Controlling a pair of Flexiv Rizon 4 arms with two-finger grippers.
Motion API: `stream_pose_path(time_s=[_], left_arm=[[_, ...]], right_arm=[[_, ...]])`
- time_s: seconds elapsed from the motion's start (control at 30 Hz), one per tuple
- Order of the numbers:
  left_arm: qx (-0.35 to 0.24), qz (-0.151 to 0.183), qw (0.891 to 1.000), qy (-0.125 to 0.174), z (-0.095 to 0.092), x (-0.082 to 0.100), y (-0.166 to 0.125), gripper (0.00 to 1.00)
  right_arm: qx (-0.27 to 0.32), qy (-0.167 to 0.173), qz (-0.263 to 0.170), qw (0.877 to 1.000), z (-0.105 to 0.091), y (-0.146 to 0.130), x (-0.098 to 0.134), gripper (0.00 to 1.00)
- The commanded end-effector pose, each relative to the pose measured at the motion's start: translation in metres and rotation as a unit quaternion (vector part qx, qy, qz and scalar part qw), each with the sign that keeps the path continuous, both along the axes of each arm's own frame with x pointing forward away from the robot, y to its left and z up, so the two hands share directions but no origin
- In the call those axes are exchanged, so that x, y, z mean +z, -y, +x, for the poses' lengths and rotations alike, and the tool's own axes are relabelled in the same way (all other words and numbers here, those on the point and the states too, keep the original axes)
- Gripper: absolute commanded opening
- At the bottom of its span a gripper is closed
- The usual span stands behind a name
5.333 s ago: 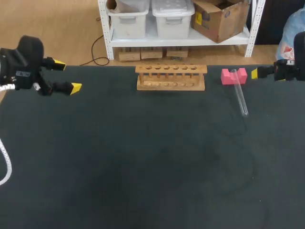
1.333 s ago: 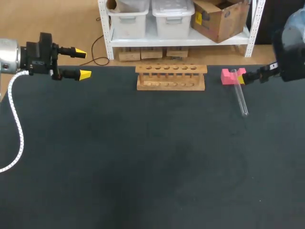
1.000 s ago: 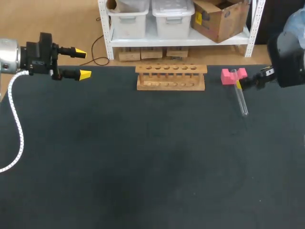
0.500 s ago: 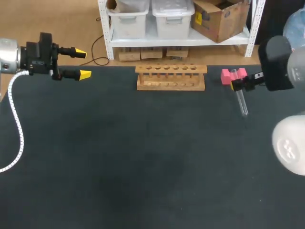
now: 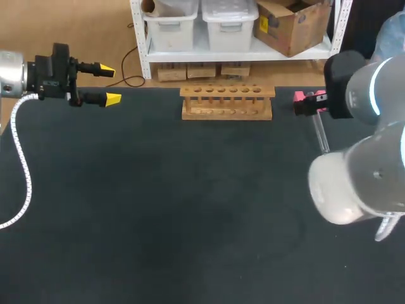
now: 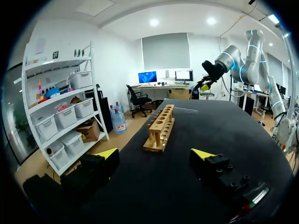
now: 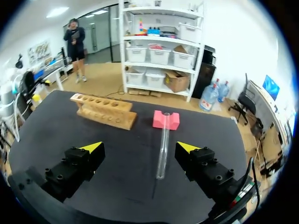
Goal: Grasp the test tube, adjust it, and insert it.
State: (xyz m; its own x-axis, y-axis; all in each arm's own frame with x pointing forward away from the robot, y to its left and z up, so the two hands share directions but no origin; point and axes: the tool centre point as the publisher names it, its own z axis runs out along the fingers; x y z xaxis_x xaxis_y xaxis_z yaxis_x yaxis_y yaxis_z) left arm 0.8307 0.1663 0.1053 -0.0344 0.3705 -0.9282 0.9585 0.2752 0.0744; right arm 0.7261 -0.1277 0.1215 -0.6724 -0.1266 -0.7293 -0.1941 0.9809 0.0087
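Left gripper: fingers spread wide, nothing between them. It hangs over the table's far left corner, well apart from the task's things. In my left wrist view the rack stands ahead of it, end-on, some way down the table.

Right gripper: fingers spread wide, holding nothing. In the head view my right arm comes in from the right and bends back over the table's right side, with the gripper up by the block at the far edge.

Tube: it lies on the table in the right wrist view, below the gap between my spread fingers. It sits nearer one finger than the other, and neither touches it. Its far end rests in the notch of the pink block; its near end is down on the table, so it lies slightly tilted. In the head view the tube runs from the block toward the near side.

Rack: wooden, upright, at the far edge near the middle. It stands beside the block and apart from it, with a row of holes along its top.
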Motion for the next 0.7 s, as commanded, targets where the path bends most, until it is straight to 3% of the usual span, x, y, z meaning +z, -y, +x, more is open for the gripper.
stream_pose_path(time_s=[0.03,0.37,0.7], left_arm=[[0.001,-0.001,1.000,0.002,-0.001,0.000,0.000,1.00],[0.001,-0.001,1.000,0.002,-0.001,0.000,0.000,1.00],[0.001,-0.001,1.000,0.002,-0.001,0.000,0.000,1.00]], right_arm=[[-0.194,0.042,-0.170,0.965,0.021,-0.001,-0.017,1.00],[-0.198,0.078,-0.164,0.963,0.041,0.009,-0.039,1.00],[-0.195,0.057,-0.146,0.968,0.053,0.018,-0.052,1.00]])
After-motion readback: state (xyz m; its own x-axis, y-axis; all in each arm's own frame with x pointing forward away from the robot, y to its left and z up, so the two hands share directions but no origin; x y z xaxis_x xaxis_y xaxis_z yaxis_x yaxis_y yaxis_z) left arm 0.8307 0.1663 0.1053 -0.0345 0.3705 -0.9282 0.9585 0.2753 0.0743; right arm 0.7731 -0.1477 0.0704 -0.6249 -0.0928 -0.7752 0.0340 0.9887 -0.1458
